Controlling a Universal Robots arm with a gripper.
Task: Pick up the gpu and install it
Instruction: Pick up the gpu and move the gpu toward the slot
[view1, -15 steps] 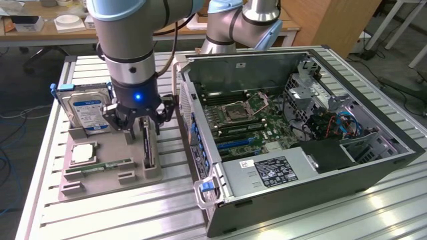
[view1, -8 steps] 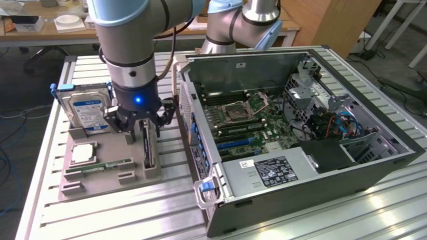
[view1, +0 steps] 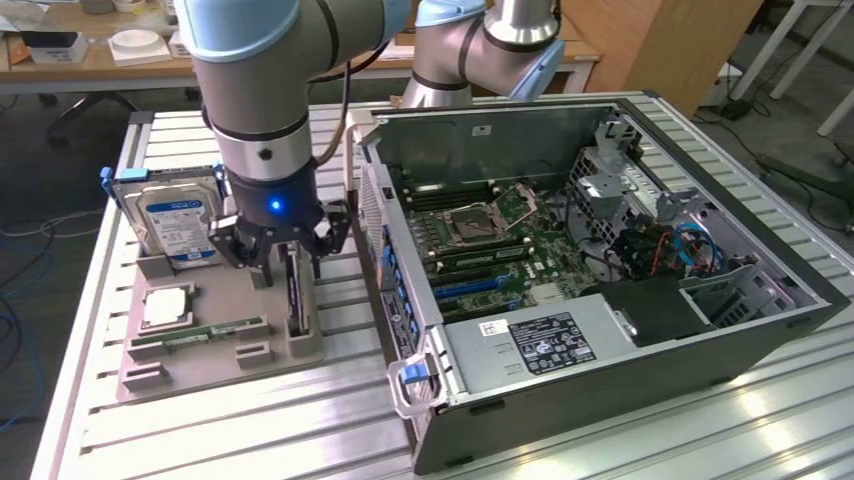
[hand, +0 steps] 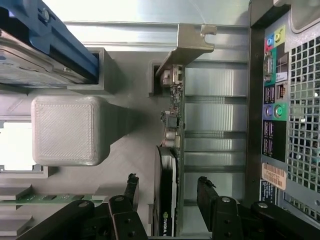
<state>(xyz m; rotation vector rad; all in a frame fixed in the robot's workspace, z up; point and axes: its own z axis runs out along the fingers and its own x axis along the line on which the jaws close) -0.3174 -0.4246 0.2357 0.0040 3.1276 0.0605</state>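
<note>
Gripper (hand: 168, 186) fingers (hand: 131, 187) stand apart, one on each side of the gpu (hand: 166, 200). The gpu sits on its edge in a slot of the grey holder (view1: 200, 362) on the desk (view1: 240, 430), just beside the open computer case (view1: 747, 330). Neither finger looks pressed against the gpu, so I judge the grasp not yet made. The gpu is not lifted, and grasping it, lifting it and fitting it to the motherboard (view1: 494, 240) are all left to do.

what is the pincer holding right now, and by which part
Nothing yet: the open pincer straddles the gpu, with a gap at each finger.
</note>
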